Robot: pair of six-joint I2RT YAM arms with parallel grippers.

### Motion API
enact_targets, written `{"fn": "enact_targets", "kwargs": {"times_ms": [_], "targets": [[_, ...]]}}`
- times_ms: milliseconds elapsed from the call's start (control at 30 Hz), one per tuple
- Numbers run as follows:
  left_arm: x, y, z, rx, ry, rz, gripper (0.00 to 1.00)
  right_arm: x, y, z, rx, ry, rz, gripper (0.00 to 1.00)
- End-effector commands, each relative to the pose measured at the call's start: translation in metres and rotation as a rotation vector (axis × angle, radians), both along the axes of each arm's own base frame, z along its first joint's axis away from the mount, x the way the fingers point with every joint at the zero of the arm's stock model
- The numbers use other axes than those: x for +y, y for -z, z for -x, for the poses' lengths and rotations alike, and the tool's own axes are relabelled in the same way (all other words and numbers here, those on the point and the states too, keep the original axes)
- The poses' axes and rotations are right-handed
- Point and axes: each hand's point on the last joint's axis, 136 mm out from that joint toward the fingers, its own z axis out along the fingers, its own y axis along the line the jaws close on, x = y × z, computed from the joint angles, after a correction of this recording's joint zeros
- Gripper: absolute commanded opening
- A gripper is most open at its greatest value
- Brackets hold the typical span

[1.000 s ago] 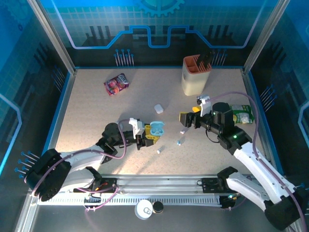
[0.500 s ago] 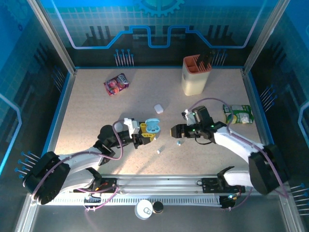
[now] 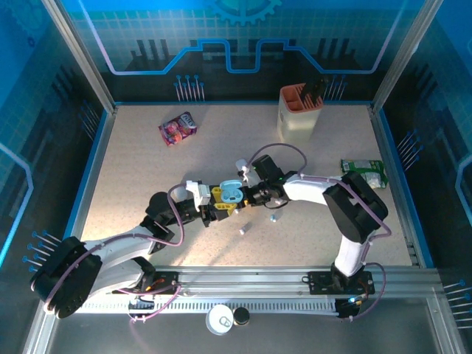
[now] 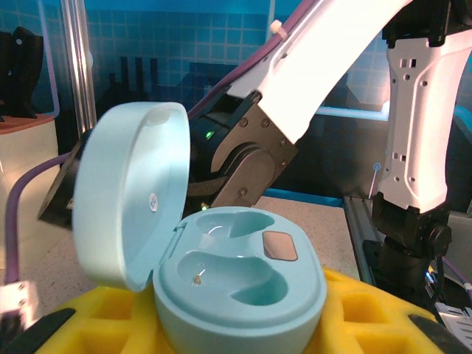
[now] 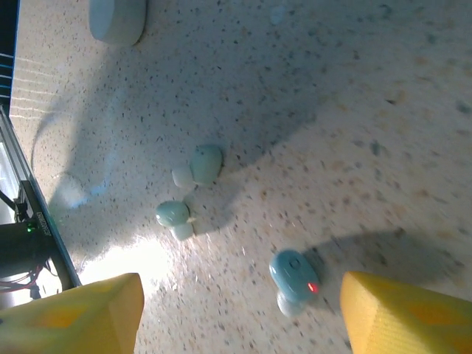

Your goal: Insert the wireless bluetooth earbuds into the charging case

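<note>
The pale blue charging case [image 4: 243, 274] sits between my left gripper's [image 4: 236, 328] yellow pads [image 4: 369, 313]. Its lid [image 4: 129, 192] is open and both wells are empty. From above, the case [image 3: 231, 192] and the left gripper [image 3: 220, 200] are at mid-table. My right gripper [image 3: 252, 196] is just to the right of the case. The right gripper [image 5: 236, 317] is open over the table. A blue earbud with a red light [image 5: 293, 274] lies between its fingers [image 5: 402, 317], nearer the right one. Two paler earbuds [image 5: 206, 164] [image 5: 173, 215] lie further off. Two earbuds [image 3: 273, 218] [image 3: 242, 231] show from above.
A small white case [image 3: 242, 166] lies behind the grippers, also at the right wrist view's top left [image 5: 118, 18]. A cream holder with an orange insert [image 3: 299, 114] stands at the back. A pink packet [image 3: 178, 127] is at back left, a green packet [image 3: 363, 174] at right.
My right arm has swung left across the table to just beside the case, and its jaws have narrowed a little. The left gripper has kept its hold on the case.
</note>
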Motion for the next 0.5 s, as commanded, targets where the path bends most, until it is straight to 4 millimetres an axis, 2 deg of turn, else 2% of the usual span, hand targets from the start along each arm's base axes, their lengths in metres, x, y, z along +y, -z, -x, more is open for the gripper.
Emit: {"fn": "enact_targets", "kwargs": {"times_ms": [0, 200, 467], "targets": [[0.003, -0.004, 0.001, -0.003, 0.0, 0.022, 0.34, 0.016, 0.005, -0.001, 0.007, -0.043, -0.013, 0.71], [0.002, -0.002, 0.001, 0.007, 0.011, 0.018, 0.34, 0.022, 0.021, -0.001, 0.024, -0.055, 0.01, 0.7], [0.001, -0.001, 0.001, 0.007, 0.014, 0.016, 0.34, 0.016, 0.018, 0.012, 0.05, -0.065, -0.003, 0.6]]}}
